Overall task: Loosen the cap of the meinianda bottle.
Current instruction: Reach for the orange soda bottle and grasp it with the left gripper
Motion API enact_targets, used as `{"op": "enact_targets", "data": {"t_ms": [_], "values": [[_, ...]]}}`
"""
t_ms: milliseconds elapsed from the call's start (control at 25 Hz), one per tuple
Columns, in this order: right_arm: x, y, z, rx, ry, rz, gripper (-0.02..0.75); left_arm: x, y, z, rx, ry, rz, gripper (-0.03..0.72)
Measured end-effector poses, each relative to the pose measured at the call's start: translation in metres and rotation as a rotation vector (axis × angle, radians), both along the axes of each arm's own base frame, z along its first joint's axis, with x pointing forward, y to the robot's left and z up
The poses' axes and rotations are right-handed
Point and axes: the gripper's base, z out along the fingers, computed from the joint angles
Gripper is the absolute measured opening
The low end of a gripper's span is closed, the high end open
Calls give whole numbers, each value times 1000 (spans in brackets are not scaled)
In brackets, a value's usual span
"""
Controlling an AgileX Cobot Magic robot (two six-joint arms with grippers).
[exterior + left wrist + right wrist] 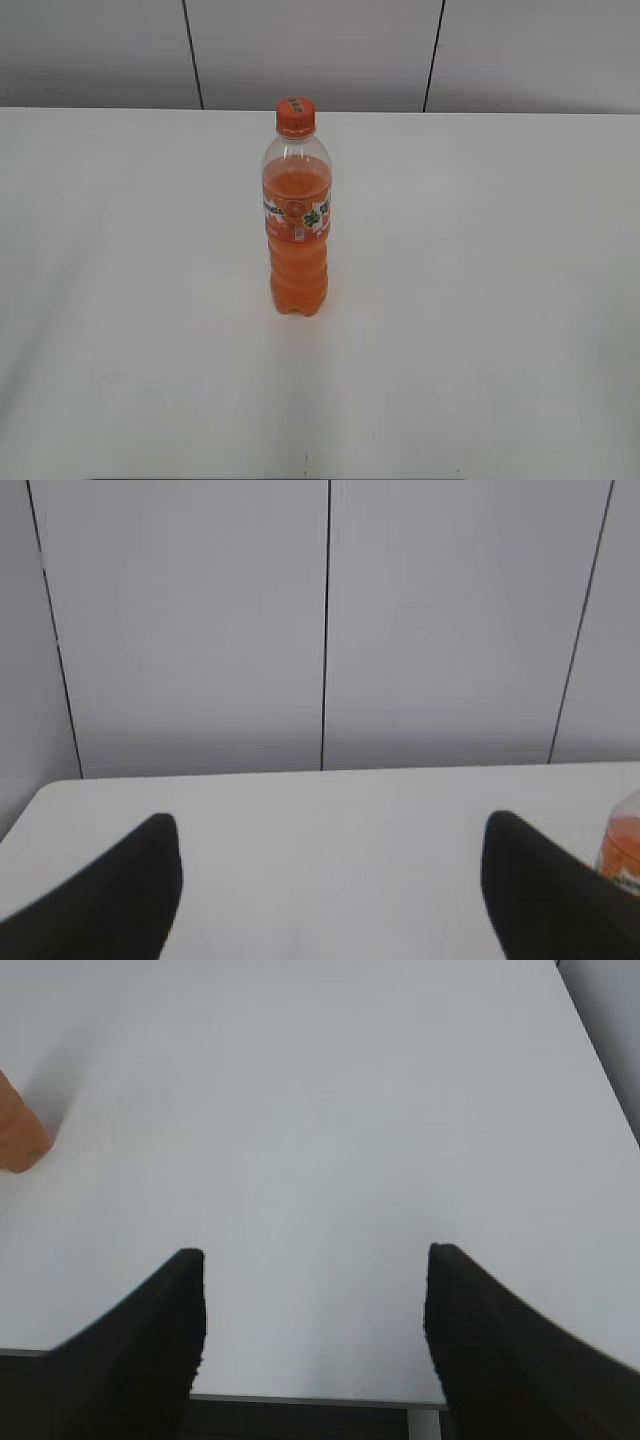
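Observation:
The meinianda bottle (pixel 297 225) stands upright in the middle of the white table (pixel 480 300), with orange drink inside and an orange-white-green label band. Its orange cap (pixel 296 115) sits on top. Neither gripper shows in the exterior view. In the left wrist view my left gripper (pixel 330 855) is open and empty, and part of the bottle (pixel 622 845) shows at the right edge beyond the right finger. In the right wrist view my right gripper (pixel 315 1290) is open and empty over the table's near edge, and an orange part of the bottle (pixel 18 1135) shows at the far left.
A grey panelled wall (pixel 320 50) stands behind the table. The table's near edge (pixel 310 1398) shows below the right gripper, and its right edge (pixel 600 1060) runs along the right of that view.

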Motion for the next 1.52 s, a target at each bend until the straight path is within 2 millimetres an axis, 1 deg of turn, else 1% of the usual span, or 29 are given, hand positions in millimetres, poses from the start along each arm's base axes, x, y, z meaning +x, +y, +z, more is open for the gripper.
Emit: {"op": "enact_targets", "data": {"t_ms": [80,240,400,560,680,880,1000,1120,1240,1280,1520], "values": [[0,0,0,0,0,0,513,10,0,-2,-3,-23,7,562],[0,0,0,0,0,0,513,30,0,-5,0,13,13,559],[0,0,0,0,0,0,513,49,-1,-4,0,22,20,529],[0,0,0,0,0,0,513,74,-2,-9,-1,61,27,499],[0,0,0,0,0,0,513,94,-2,-12,-3,55,35,490],[0,0,0,1,0,0,513,126,-3,-24,35,66,38,489],[0,0,0,1,0,0,513,148,-4,-40,42,118,39,482],[0,0,0,2,0,1,513,160,-6,-47,29,110,30,457],[0,0,0,2,0,2,513,170,-13,-58,14,132,-43,430],[0,0,0,2,0,2,513,174,-18,-64,28,151,-94,426],[0,0,0,3,0,2,513,192,-36,-89,47,207,-327,418]]}}
